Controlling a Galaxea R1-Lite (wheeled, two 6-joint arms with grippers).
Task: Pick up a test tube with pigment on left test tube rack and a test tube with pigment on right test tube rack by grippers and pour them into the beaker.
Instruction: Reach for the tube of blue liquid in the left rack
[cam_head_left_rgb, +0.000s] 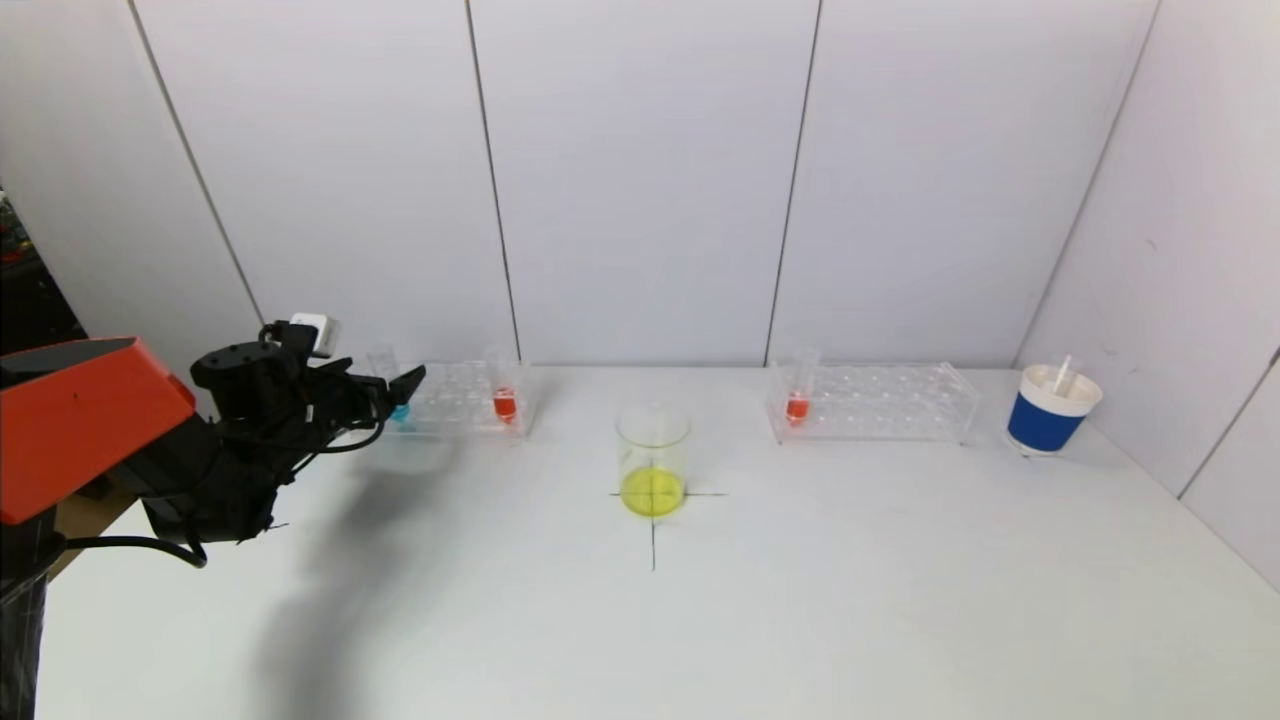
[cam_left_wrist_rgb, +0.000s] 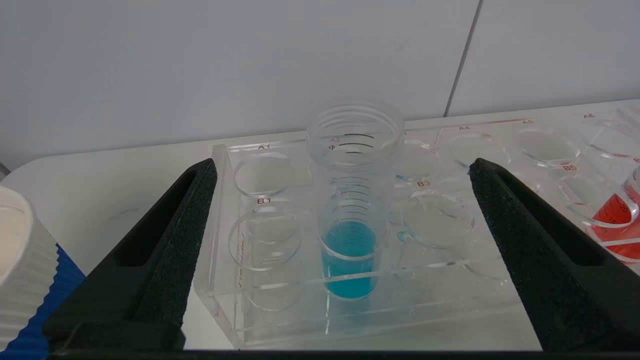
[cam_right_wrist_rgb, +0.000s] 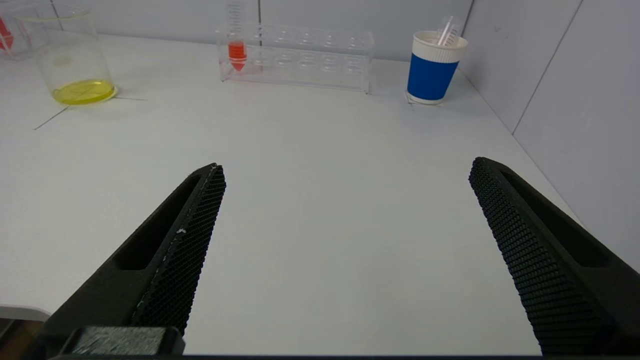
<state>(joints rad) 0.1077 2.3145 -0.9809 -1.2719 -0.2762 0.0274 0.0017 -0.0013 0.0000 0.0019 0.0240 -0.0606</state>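
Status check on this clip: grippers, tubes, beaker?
Left gripper open, lined up on blue-pigment test tube in left clear rack. Right gripper open, parked over table. Nothing blocking.

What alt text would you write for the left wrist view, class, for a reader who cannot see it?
The open left gripper frames an upright test tube of blue pigment standing in the clear left rack, fingers on either side, not touching. A tube of red pigment sits farther along the rack.
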